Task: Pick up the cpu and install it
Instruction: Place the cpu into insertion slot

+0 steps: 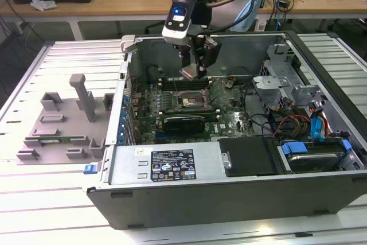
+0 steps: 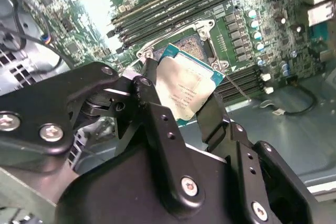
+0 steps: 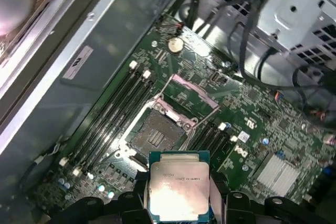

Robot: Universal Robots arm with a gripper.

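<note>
Your gripper point(image 1: 191, 68) is clenched on the cpu point(image 3: 178, 186). In the second wrist view, its black fingers point(image 2: 212, 119) press against two opposite edges of the chip, and the silver top with its thin teal rim shows between them. You are holding the chip in the air inside the open computer case point(image 1: 229, 199), above the green motherboard point(image 1: 229, 120) and not touching it. In the exterior view the gripper hangs over the CPU socket point(image 1: 189, 100), clearly apart from it. In the first wrist view the socket's dark contact field lies bare just beyond the chip, and its hinged metal load plate point(image 3: 190, 91) is swung open on the far side. In both wrist views, rows of black memory slots point(image 3: 113, 113) run along both sides of the socket. A coin cell point(image 3: 175, 44) sits further up the board, and a finned heatsink point(image 3: 275, 171) stands off to one side of it. In the exterior view a labelled power supply point(image 1: 166, 166) fills the near end of the case. A metal drive cage point(image 1: 281, 78) with blue and red cables point(image 1: 318, 127) sits at the exterior view's right. Outside the case, at the exterior view's left, a grey plastic fixture point(image 1: 60, 127) lies on the ribbed metal table point(image 1: 34, 210).
</note>
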